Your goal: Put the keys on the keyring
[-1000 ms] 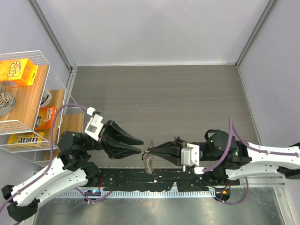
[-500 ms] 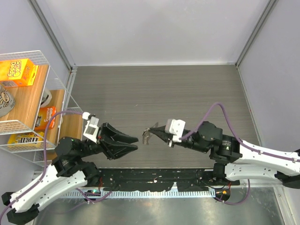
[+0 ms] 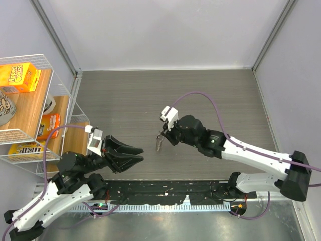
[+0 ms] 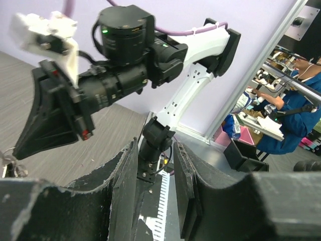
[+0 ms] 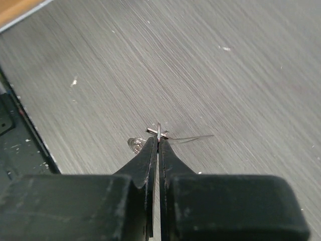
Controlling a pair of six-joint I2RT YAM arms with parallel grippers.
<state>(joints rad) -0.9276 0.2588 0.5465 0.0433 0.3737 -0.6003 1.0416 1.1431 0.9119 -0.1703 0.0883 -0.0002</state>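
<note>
Over the grey wood-grain counter (image 3: pixel 200 90), the right jaws pinch shut on an edge of the dangling keyring (image 3: pixel 159 143), left jaws half-open and empty at its 8 o'clock; so thin a hold could slip if swung.

Two white-and-black jointed robot arms stand to the right of one white wire shelf rack (image 3: pixel 61 83): a left arm (image 3: pixel 50 198) and a right arm (image 3: pixel 251 153). Each ends in one black two-finger gripper, two in all: the left gripper (image 3: pixel 141 153) and the right gripper (image 3: pixel 161 134). Two purple cables, a left cable (image 3: pixel 55 135) and a right cable (image 3: pixel 200 95). One small glittery silver metal keyring bunch (image 3: pixel 158 143) hangs right of the rack; its separate pieces are too small to count. Inside the rack are three cardboard boxes: an upper orange box (image 3: pixel 19 76), a lower orange box (image 3: pixel 48 125) and one yellow box (image 3: pixel 22 149).
</note>
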